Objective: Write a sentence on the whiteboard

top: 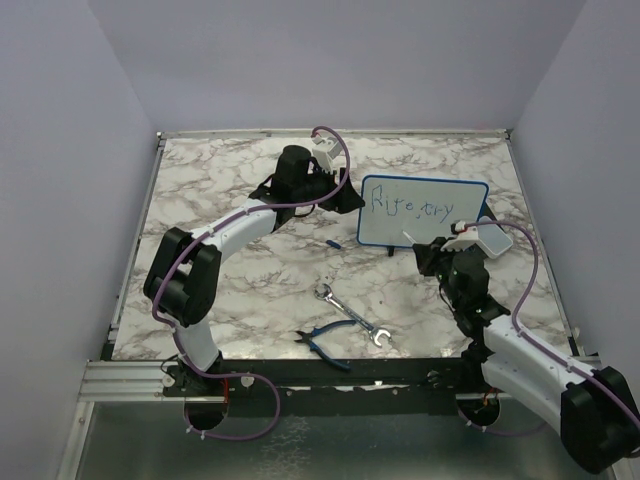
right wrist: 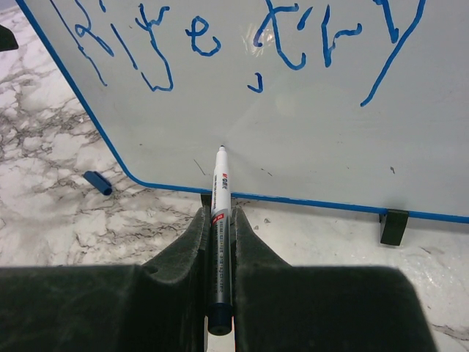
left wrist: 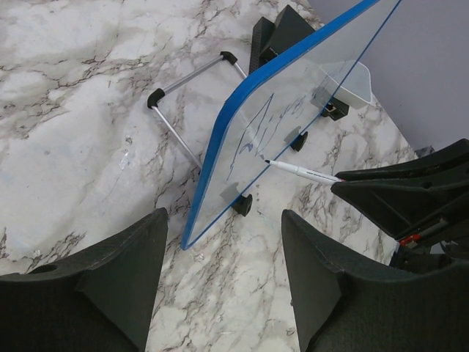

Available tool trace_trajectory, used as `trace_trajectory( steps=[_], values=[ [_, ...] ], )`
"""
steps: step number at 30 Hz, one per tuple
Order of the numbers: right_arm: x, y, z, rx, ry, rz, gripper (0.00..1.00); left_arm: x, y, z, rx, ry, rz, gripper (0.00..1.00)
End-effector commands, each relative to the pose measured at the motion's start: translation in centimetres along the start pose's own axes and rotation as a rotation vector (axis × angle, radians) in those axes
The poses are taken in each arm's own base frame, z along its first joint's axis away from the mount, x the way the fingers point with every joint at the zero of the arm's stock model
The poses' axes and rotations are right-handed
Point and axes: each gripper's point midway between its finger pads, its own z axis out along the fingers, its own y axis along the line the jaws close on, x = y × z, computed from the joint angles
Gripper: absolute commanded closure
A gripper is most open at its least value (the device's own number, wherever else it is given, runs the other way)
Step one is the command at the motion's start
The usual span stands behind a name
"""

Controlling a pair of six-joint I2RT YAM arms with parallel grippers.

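While the right pincer (right wrist: 220,220) is clamped on a white marker (right wrist: 219,192), its tip touches the whiteboard (right wrist: 308,139) just under the sentence (right wrist: 242,37), roughly "Rite, try". The left pincer (left wrist: 223,218) gapes wide, empty, beside the board's left edge. The board stands propped and tilted right of centre, towards the back of the marble desk (top: 240,290); a blue cap (right wrist: 97,182) lies near.

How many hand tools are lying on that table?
2. A silver wrench lies in the middle, towards the front. Blue-handled pliers lie just left of it and slightly nearer the front. More could be hidden from the cameras.
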Motion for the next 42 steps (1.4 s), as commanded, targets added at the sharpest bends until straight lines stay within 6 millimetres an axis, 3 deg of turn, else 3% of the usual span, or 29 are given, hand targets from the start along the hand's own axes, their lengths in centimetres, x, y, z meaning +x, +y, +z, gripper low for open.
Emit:
trace_trajectory(
  steps=[1,31,42],
  values=[
    [-1.0,-0.4,0.3,0.025,-0.042,-0.015,0.99,0.4,-0.4,0.1,0.025,0.019,-0.004,0.36],
    [0.0,-0.4,1.0,0.03,0.013,-0.026,0.99,0.1,-0.7,-0.1,0.029,0.01,0.002,0.36],
    [-0.6,-1.7,0.5,0.101,-0.018,-0.008,0.99,0.1,-0.7,-0.1,0.029,0.01,0.001,0.36]
  ],
)
